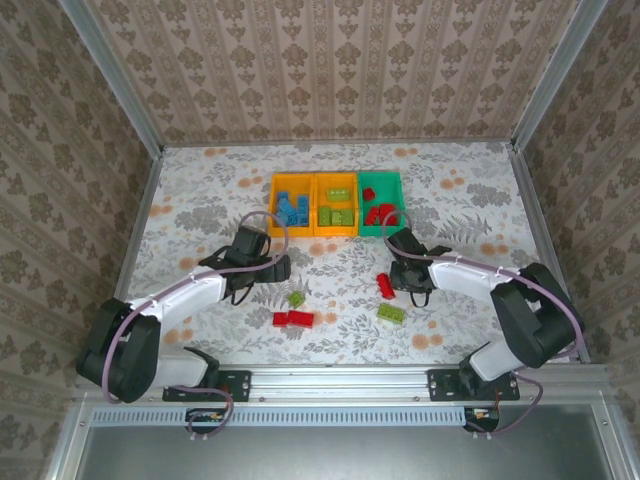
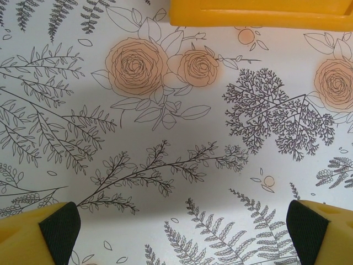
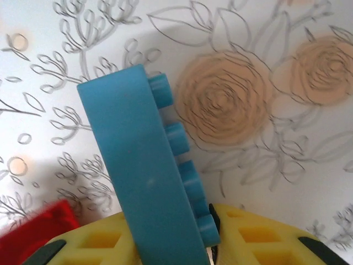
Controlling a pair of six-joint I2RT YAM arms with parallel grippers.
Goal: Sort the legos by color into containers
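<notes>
The blue lego is smooth plastic with a faint sheen. The orange-yellow container is smooth moulded plastic. The tabletop looks matt, like printed paper. The left claw has matt dark pads on yellow plastic.

White-and-black arms, lilac cables; yellow jaws (black pads).

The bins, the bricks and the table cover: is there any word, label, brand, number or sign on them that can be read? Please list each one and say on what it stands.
No text can be read in these pictures.
blue brick: plain face; its studs are too blurred to show any brand mark.
bins: no label to be seen; too small to rule out fine print.
table cover: printed flowers and ferns, no words.
</notes>
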